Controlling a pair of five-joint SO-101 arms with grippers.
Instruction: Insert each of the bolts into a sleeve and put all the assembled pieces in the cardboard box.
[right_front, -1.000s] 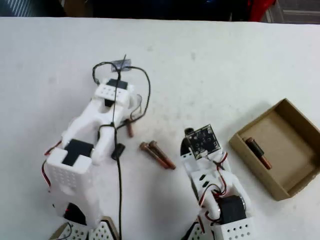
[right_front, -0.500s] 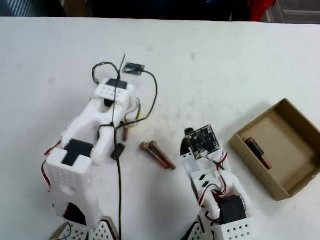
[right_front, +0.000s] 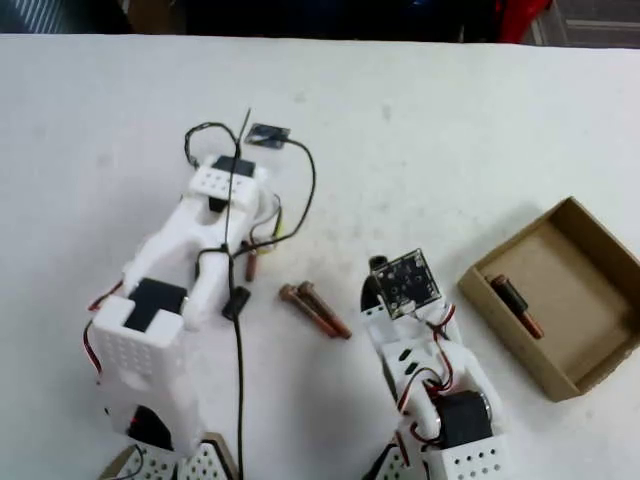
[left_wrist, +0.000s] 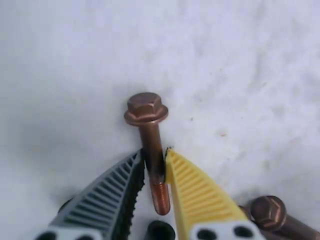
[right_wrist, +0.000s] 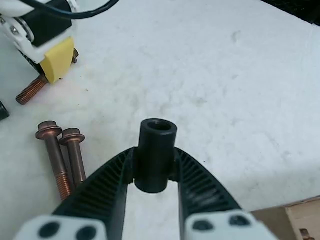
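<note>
Copper bolt (left_wrist: 149, 127), left tool (left_wrist: 154, 151) clamping shank, head outward.

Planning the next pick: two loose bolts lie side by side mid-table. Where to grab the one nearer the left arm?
Take that bolt by the shank, mid-length, from straight above, jaws crosswise. It lies flat; its flanged head touches the head of the other bolt, but the shanks keep a slim gap, probably enough for one jaw.

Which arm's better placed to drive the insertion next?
Left, probably: the left gripper pinches the bolt mid-shank, threaded tip free; the right gripper holds the sleeve with its bore open, a steady target.
</note>
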